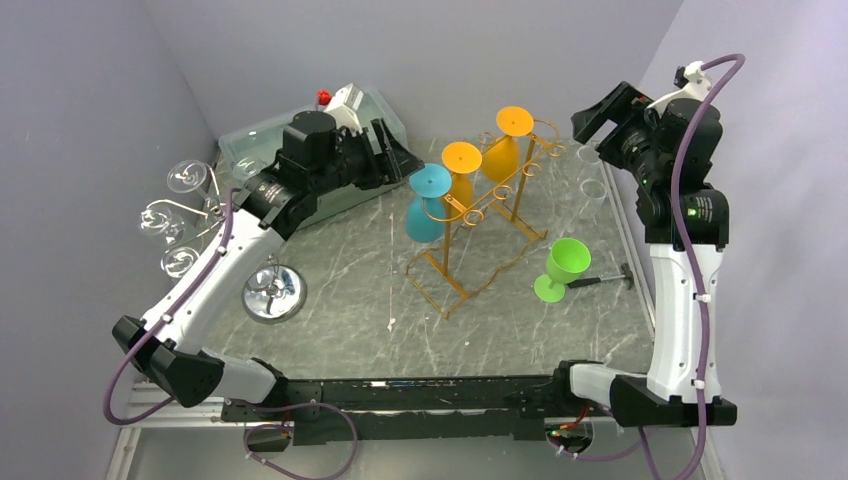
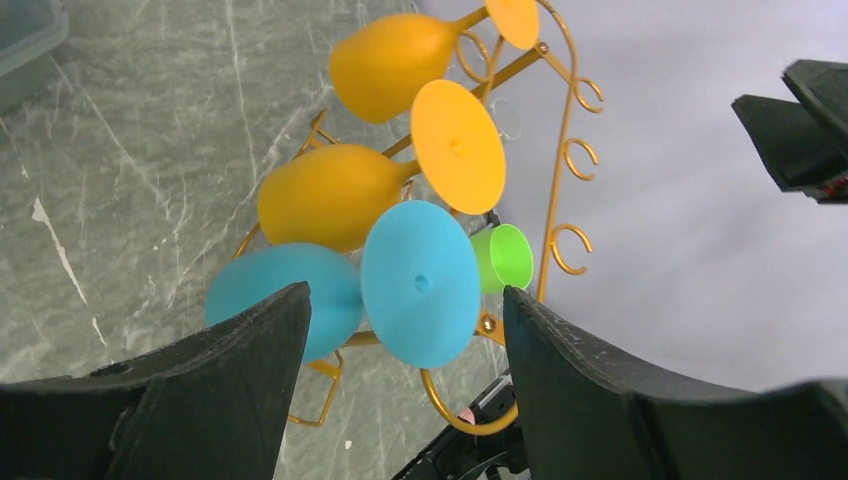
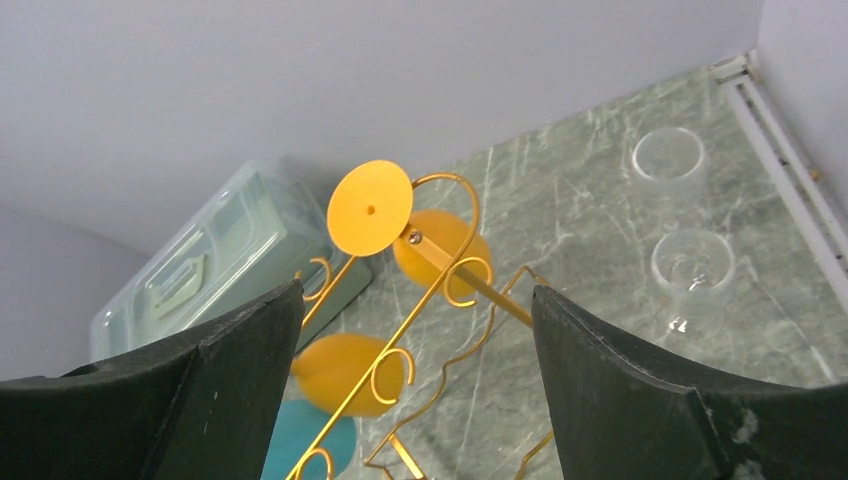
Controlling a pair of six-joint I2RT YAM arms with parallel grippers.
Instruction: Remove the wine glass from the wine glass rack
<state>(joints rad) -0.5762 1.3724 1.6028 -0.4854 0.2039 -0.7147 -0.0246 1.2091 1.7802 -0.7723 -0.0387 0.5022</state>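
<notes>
Wine glass (image 1: 428, 205), the blue one, hangs bowl-down at the lower-left end of the rack (image 1: 443, 255), mid-frame; I judge it light, stiff, slick plastic, best pinched at the stem; left gripper (image 2: 405, 300) extends from upper left, jaws apart framing its foot, holding nothing; right gripper (image 3: 415, 300) hovers upper right, jaws spread, empty.

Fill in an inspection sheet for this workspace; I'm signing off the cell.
Surface: grey marbled table.
Job's things: wine glass rack upright, blue glass and two orange glasses hanging on it; green glass standing beside.
Clutter: chrome stand with clear glasses, plastic box, two loose clear glasses, black-headed tool.
Grippers: left gripper open, flanking the blue glass's foot; right gripper open to the right of the rack.
Cables: purple cables along both arms.
Surroundings: plain walls on three sides.
</notes>
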